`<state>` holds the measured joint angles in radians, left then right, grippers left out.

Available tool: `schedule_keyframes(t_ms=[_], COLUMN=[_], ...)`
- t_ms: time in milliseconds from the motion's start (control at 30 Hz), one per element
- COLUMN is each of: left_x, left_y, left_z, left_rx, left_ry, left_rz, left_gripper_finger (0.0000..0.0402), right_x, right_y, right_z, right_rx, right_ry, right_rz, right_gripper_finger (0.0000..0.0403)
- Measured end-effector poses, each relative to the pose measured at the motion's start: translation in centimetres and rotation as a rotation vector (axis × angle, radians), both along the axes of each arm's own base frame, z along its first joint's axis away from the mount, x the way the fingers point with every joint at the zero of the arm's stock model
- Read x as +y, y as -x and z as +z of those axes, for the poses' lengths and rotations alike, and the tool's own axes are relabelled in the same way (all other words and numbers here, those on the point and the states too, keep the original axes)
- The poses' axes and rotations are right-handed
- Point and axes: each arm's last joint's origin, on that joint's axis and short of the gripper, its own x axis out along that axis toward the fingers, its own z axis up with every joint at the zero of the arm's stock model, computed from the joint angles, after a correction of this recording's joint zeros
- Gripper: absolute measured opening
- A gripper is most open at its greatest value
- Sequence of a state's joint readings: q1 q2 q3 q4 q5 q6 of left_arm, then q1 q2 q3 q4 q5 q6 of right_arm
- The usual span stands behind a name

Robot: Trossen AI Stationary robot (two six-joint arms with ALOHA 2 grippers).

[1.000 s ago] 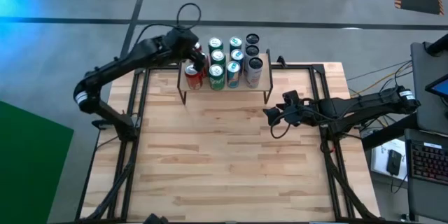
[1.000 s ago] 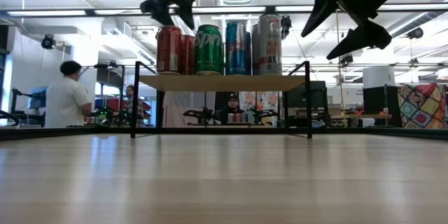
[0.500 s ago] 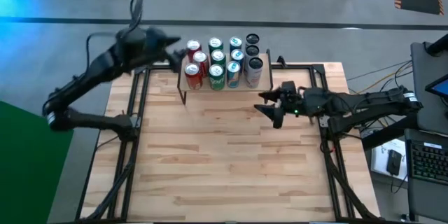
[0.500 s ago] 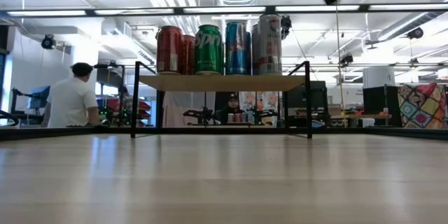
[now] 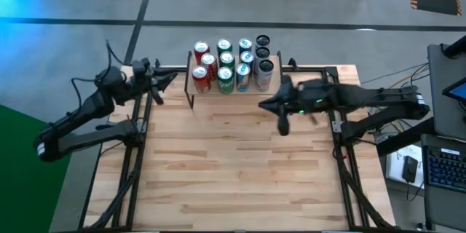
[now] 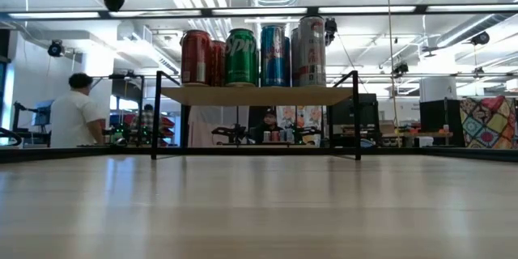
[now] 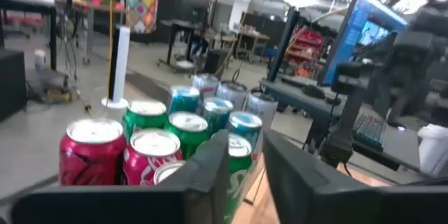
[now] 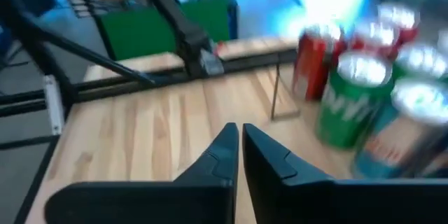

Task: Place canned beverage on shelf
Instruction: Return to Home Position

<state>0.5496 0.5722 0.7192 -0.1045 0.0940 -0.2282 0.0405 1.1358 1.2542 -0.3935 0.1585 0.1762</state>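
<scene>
The stocking looks finished. Twelve cans [image 5: 226, 60] stand upright in rows on the shelf [image 6: 257, 95], which sits at the far edge of the table [image 5: 233, 167], and no can shows on the bare wood. I judge the step in hand to be the return to rest, with nothing left to carry.

The left gripper [image 5: 162, 81] hovers over the far left corner of the table, beside the shelf's left end and apart from it. Its fingers stand a little apart and hold nothing. The right gripper [image 5: 281, 121] hangs just in front of the shelf's right end, fingers pressed almost together, empty. The next move calls for each arm to draw back toward its own side without sweeping sideways into the outer cans.

From table height the front row hides the cans behind it, and the right arm is all but cut off at the top of that view. The right gripper is blurred from above, but it is high over the table.
</scene>
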Motion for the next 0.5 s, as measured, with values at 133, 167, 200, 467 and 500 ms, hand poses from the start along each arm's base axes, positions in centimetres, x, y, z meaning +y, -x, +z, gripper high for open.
schedule_keyframes(t_ms=[133, 167, 200, 467, 500], left_x=[-1.0, -1.3, -1.5, -3.0, -2.9], left_y=[1.6, 2.1, 2.5, 3.1, 3.0], left_z=[-0.4, -0.9, -1.5, -7.6, -8.3], left_rx=[-0.027, -0.029, -0.031, -0.155, -0.152], left_ry=[-0.088, -0.113, -0.127, -0.263, -0.256], left_rz=[0.003, 0.005, 0.005, -0.296, -0.306], left_gripper_finger=[0.0021, 0.0011, 0.0006, 0.0002, 0.0002], right_x=[-0.4, -0.5, -0.6, -0.2, -0.2], right_y=[3.0, 4.0, 5.0, 9.1, 9.2], right_z=[2.5, 2.6, 2.6, -1.3, -2.2], right_rx=[-0.092, -0.108, -0.119, -0.404, -0.392], right_ry=[0.073, 0.080, 0.086, 0.111, 0.126], right_rz=[0.045, 0.042, 0.042, 0.194, 0.200], right_gripper_finger=[0.0009, 0.0008, 0.0008, 0.0008, 0.0008])
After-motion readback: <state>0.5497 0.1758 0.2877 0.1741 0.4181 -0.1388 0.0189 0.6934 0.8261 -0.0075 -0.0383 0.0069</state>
